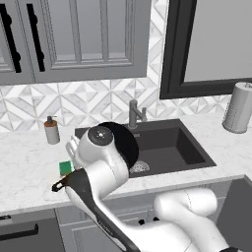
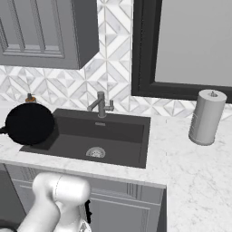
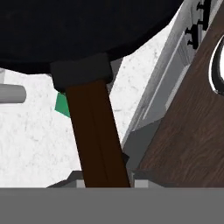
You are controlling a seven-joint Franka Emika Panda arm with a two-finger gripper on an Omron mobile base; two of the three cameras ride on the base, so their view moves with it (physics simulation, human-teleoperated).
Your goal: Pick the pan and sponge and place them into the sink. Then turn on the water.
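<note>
While the pan (image 2: 29,123) shows as a round black disc at the left edge of the right base view, raised above the white counter (image 2: 199,172) and overlapping the left rim of the sink (image 2: 115,136), its long brown handle (image 3: 94,131) runs up the middle of the hand view from between the claw (image 3: 105,183) at the bottom edge. The claw's two tips sit close on either side of the handle there, closed on it, with the black pan body filling the top of that frame beyond a dark collar.

Seen from the left base view, the pan (image 1: 125,142) is mostly hidden behind the arm's white wrist in the centre of the frame, its black edge curving out over the sink's (image 1: 177,145) left part, near the round drain (image 1: 139,167).

Lying on the counter at centre left of the left base view, just left of the arm, is the green sponge (image 1: 65,168); in the hand view a green corner of it (image 3: 62,106) peeks out left of the handle, below the pan.

Behind the sink stands the grey faucet (image 2: 101,105). A soap dispenser (image 1: 51,130) stands at the left by the backsplash, and a paper towel roll (image 2: 206,117) on the right of the counter.
</note>
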